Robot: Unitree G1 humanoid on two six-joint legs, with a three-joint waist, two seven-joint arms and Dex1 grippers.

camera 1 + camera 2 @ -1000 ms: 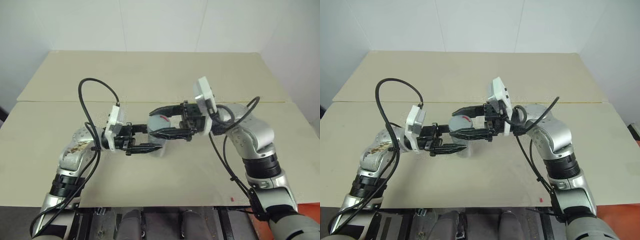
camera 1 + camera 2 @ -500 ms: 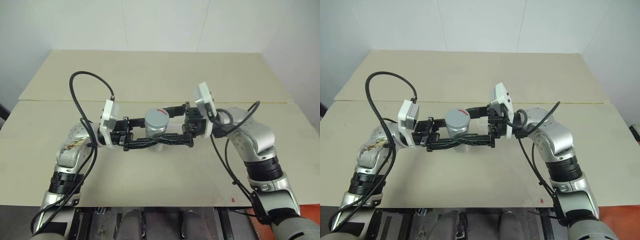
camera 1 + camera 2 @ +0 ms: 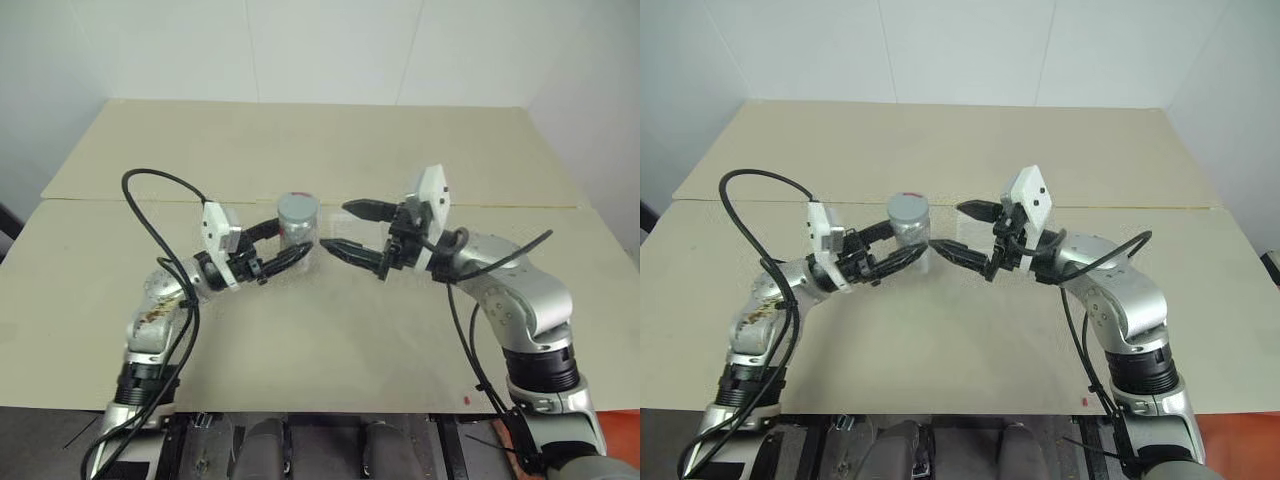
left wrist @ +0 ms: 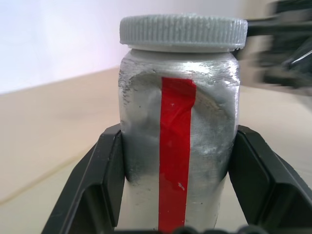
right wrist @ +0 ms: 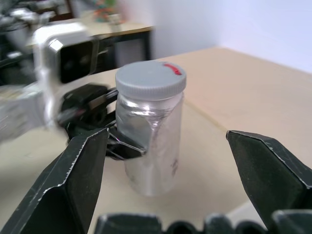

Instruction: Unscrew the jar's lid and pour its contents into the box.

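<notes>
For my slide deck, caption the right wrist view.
Open right end effector faces the grey-capped clear cylindrical jar held by the left end effector.

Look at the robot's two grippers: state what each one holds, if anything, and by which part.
The left gripper holds the jar by its body, below the lid. The right gripper stands open beside the jar, holding nothing.
</notes>
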